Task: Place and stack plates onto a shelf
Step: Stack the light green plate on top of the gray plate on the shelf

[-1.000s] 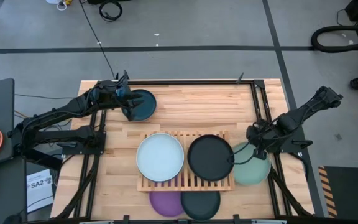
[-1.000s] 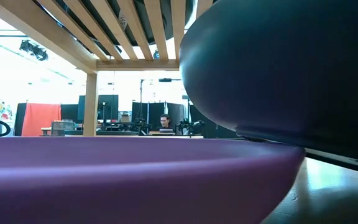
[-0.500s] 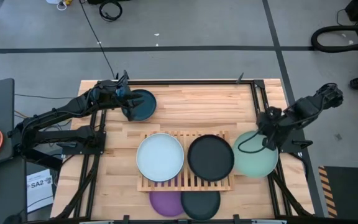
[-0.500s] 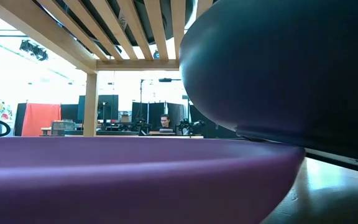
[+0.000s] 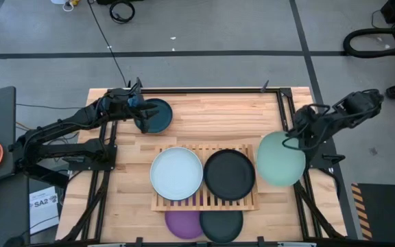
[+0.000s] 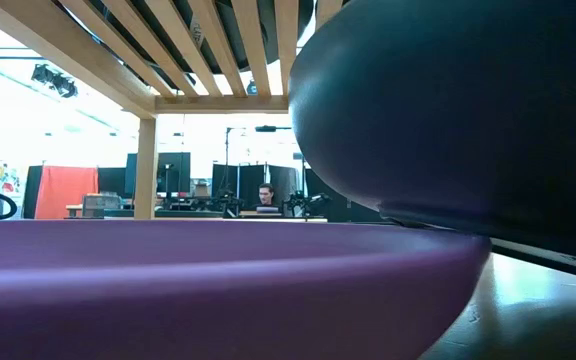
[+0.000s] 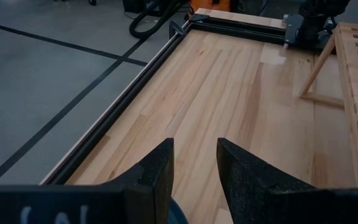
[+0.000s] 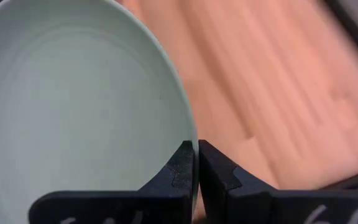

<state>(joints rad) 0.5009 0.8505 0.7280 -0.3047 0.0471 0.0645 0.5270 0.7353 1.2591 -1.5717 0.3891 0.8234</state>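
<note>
My right gripper (image 5: 297, 137) (image 8: 197, 155) is shut on the mint green plate (image 5: 280, 159) (image 8: 73, 106), which hangs just right of the shelf (image 5: 204, 199). A pale blue-white plate (image 5: 176, 173) and a black plate (image 5: 230, 174) lie flat on the shelf's slats. The purple plate (image 5: 181, 224) (image 6: 198, 290) and a dark plate (image 5: 222, 225) (image 6: 448, 110) lie under the shelf's near edge. My left gripper (image 5: 140, 114) (image 7: 194, 162) is part open, over the dark teal plate (image 5: 156, 115), which rests on the table's far left. I cannot tell whether it touches that plate. My right gripper pinches the mint green plate's rim (image 8: 190, 134) between its two fingers, at the plate's far right edge (image 5: 293, 142). The fingers come slanting from the table's right. The plate is lifted clear and tilted, hanging from the fingers toward the shelf.
Bare wooden tabletop (image 5: 211, 120) stretches between the teal plate and the shelf, bordered by a black metal frame (image 5: 285, 110). In the low view the shelf's slats (image 6: 218, 40) run overhead and the room shows beyond.
My right gripper, shut on the mint green plate, has moved up and toward the table's right and far edges. The plate, which lay low beside the black plate with its left edge tucked under it, is now lifted clear and tipped.
</note>
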